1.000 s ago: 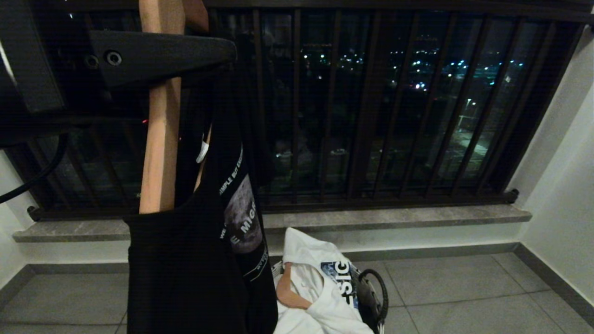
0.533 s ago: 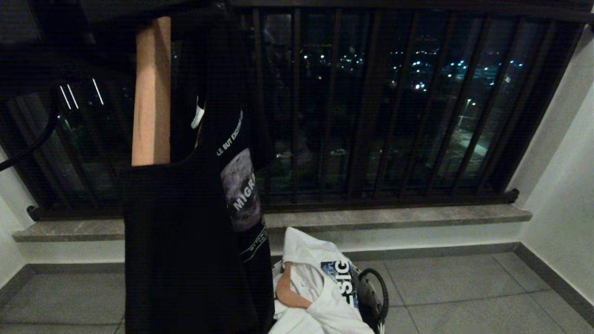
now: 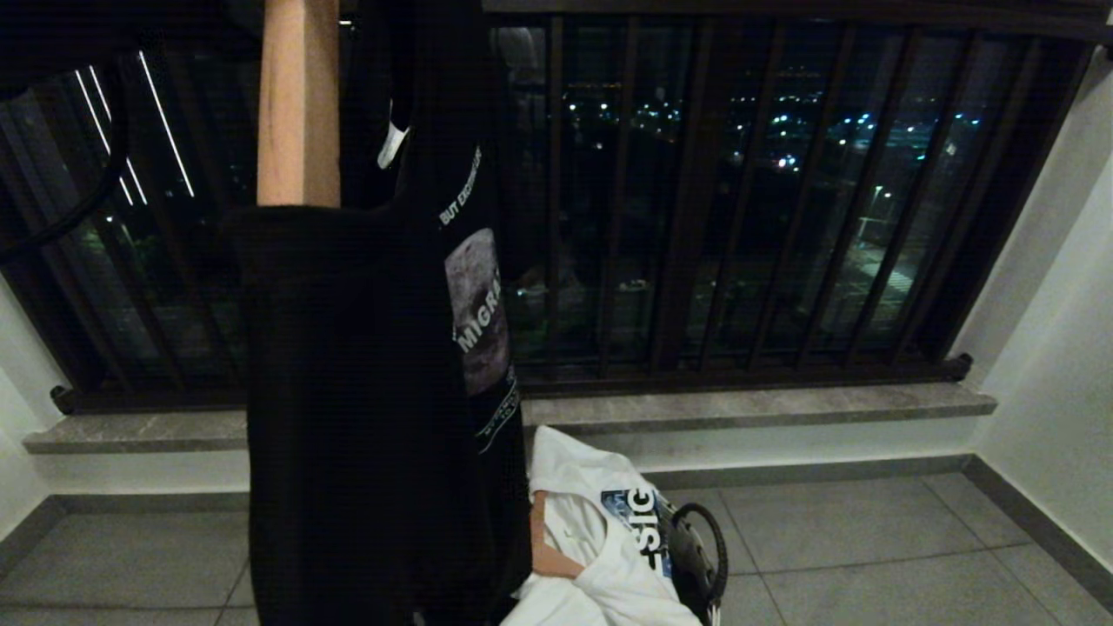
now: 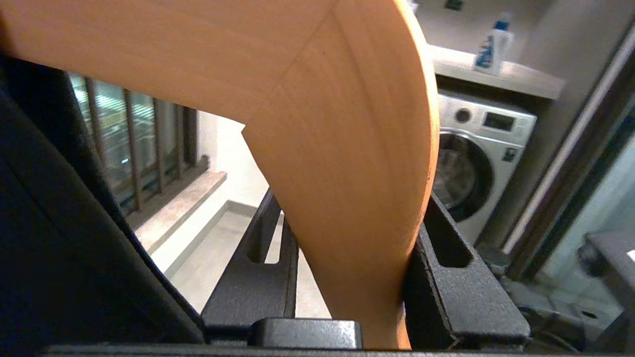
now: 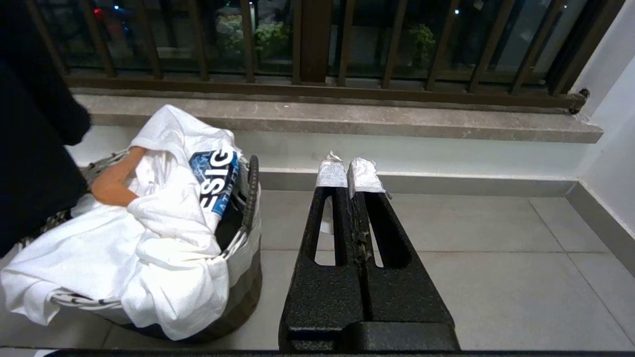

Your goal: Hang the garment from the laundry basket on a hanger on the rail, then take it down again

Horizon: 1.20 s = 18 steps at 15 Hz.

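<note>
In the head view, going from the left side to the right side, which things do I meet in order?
Wooden hanger → black T-shirt hanging on it → white garment in the laundry basket → black loop handle of the basket → white wall.

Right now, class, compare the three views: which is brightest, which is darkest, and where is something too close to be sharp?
Head view: darkest; the black garment merges into the night window, with only city lights and thin streaks bright. Left wrist view: brightest and warm; the wooden hanger fills it, soft-edged from closeness, while the washing machine behind reads clearly. Right wrist view: evenly lit; the white shirt in the laundry basket is sharp.
</note>
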{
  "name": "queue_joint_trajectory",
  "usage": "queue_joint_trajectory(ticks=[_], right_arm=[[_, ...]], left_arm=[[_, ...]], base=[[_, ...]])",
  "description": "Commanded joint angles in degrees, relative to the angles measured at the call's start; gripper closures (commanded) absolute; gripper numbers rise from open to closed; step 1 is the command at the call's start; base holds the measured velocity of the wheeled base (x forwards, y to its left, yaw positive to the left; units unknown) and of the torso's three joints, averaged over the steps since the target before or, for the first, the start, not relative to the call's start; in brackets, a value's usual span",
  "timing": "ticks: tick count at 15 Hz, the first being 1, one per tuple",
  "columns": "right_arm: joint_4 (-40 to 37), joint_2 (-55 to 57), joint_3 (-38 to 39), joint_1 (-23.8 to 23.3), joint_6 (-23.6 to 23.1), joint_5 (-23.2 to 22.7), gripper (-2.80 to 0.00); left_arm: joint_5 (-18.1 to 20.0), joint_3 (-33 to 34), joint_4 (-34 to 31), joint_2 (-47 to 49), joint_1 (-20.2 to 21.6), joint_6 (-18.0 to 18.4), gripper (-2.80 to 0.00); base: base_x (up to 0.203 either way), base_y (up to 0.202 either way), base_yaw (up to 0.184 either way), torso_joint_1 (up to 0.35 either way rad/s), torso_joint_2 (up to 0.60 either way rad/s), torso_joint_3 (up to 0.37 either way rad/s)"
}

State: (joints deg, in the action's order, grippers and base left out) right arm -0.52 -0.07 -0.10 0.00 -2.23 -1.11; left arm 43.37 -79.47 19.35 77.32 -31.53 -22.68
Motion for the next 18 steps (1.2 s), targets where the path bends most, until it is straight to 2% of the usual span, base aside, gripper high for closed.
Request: queue_joint_trajectory(ticks=[1, 7, 9, 11, 15, 18], right_arm=[[0.0, 0.1, 0.0, 0.0, -0.1, 0.0, 0.00], [0.0, 0.1, 0.0, 0.0, -0.1, 0.0, 0.00], [0.0, 0.1, 0.0, 0.0, -0.1, 0.0, 0.00], [0.0, 0.1, 0.0, 0.0, -0.1, 0.0, 0.00], [0.0, 0.1, 0.0, 0.0, 0.0, 0.0, 0.00], [0.0, 0.1, 0.0, 0.0, 0.0, 0.0, 0.00]], left_arm=[[0.2, -2.6, 0.1, 1.9, -1.3, -0.2, 0.00], [0.2, -10.2, 0.4, 6.4, -2.8, -0.2, 0.00], [0.0, -10.9, 0.3, 7.3, -3.4, -0.2, 0.00], [-0.2, -9.2, 0.3, 7.9, -2.9, -0.1, 0.00], [-0.3, -1.8, 1.0, 9.0, -0.7, 1.0, 0.00], [-0.4, 4.0, 1.0, 10.8, 1.4, 6.1, 0.00]], base=[[0.000, 0.000, 0.000, 0.000, 0.00, 0.000], [0.000, 0.000, 0.000, 0.000, 0.00, 0.000], [0.000, 0.000, 0.000, 0.000, 0.00, 0.000], [0.000, 0.000, 0.000, 0.000, 0.00, 0.000], [0.000, 0.000, 0.000, 0.000, 0.00, 0.000], [0.000, 0.000, 0.000, 0.000, 0.00, 0.000]])
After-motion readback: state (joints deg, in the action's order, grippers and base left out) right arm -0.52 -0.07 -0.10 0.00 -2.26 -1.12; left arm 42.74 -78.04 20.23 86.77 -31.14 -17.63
